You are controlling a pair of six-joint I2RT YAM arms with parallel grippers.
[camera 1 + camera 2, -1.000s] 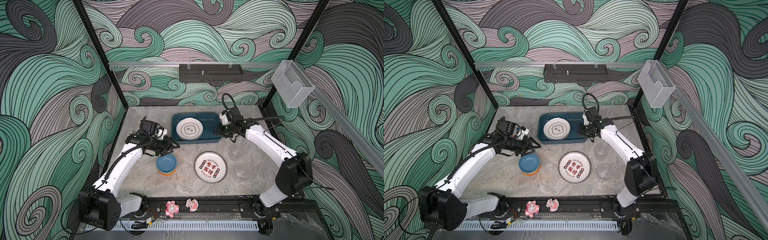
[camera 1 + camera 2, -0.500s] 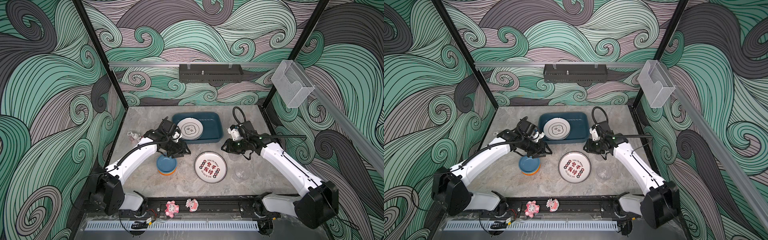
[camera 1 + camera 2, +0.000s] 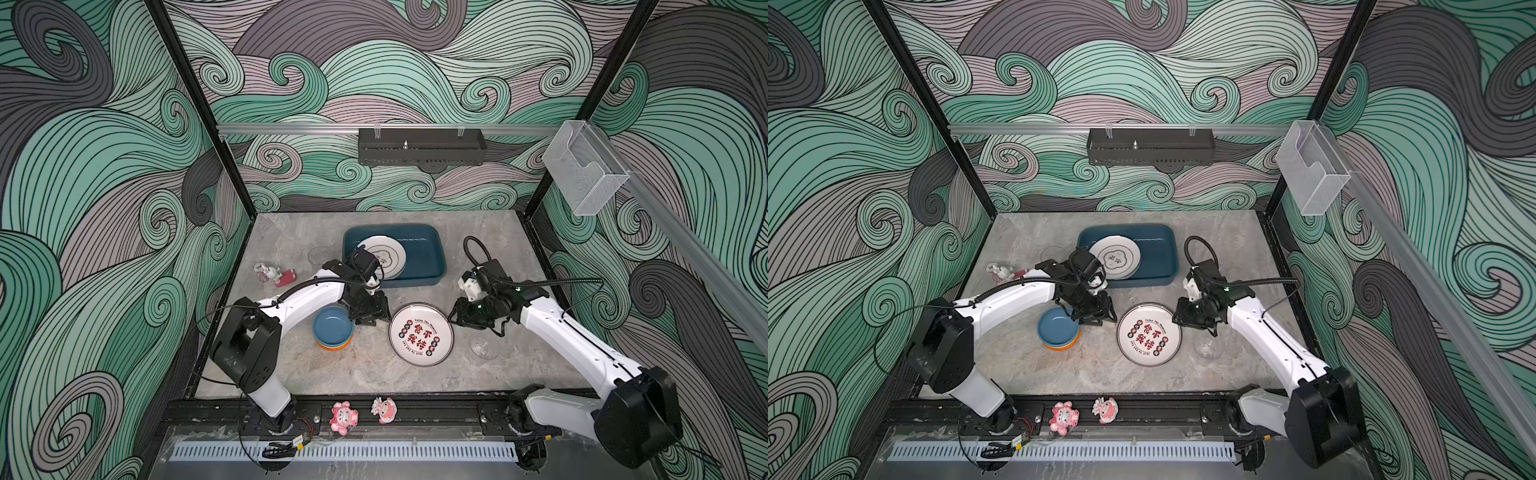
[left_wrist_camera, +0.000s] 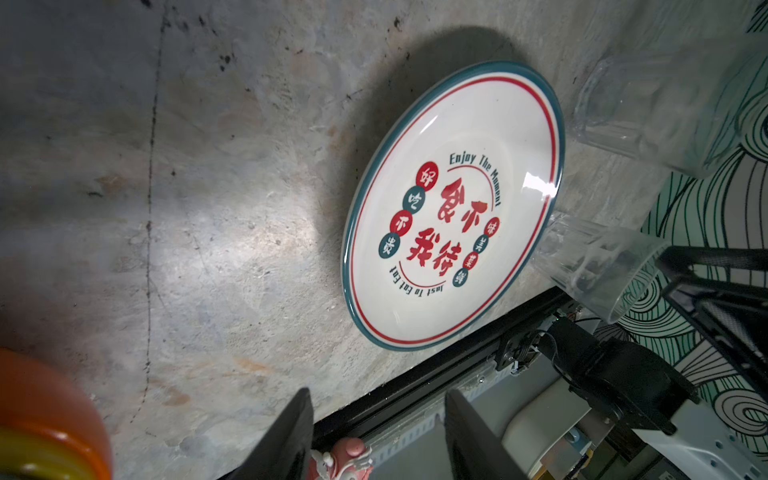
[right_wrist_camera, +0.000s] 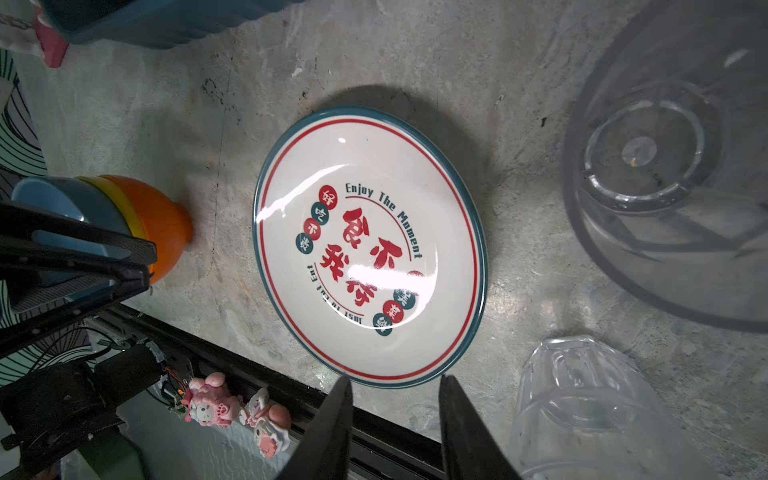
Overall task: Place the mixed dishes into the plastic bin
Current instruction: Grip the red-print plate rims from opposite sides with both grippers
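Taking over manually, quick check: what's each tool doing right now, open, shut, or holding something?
Left tool: open, holding nothing.
Right tool: open, holding nothing.

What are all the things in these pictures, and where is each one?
plastic bin: one, dark teal-blue, back middle.
plates: two, white; one in the bin, one red-lettered in front of it.
bowls: three stacked, blue, yellow, orange, left of the lettered plate.
glasses: three, clear; two right of that plate, one left of the bin.
figurines: three; two pink on the front rail, one white-and-red far left.
black shelf: one, high at the back.
clear box: one, high on the right.
left end effector: one, black, open, empty, between bowls and lettered plate.
right end effector: one, black, open, empty, right of the lettered plate.
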